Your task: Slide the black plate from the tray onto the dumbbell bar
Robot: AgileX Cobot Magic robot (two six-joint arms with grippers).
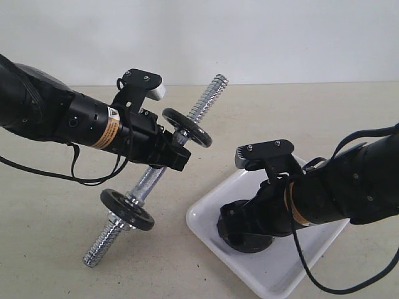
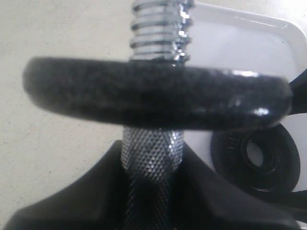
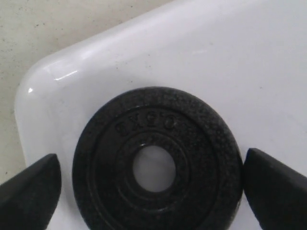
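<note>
In the exterior view the left gripper (image 1: 177, 156) is clenched on the knurled middle of the dumbbell bar (image 1: 209, 93). The bar is held at a slant, its threaded ends pointing toward 7 o'clock and 1 o'clock. Two black discs sit on the bar, one on each side of the grip: the upper disc (image 1: 187, 126) just beyond the fingers toward 1 o'clock, the lower disc (image 1: 128, 209) toward 7 o'clock with a chrome nut against it. Whether the low end of the bar touches the table (image 1: 50, 249) cannot be told.

The left wrist view shows the same grasp close up. The dark fingers (image 2: 86, 191) press the knurled shaft from both sides, with a disc edge-on just past them and coarse thread beyond.

The tray (image 1: 206, 218) lies on the table at about 5 o'clock from the bar, well apart from it. The black plate (image 3: 201, 139) lies flat in the tray near its 9 o'clock corner — hub ring and centre hole facing up.

The right gripper (image 1: 246, 227) is lowered over the plate with its jaws released. In the right wrist view its fingers (image 3: 33, 191) stand one on each side of the plate's rim — a sliver of white tray shows beside one, while the other sits right at the rim.
</note>
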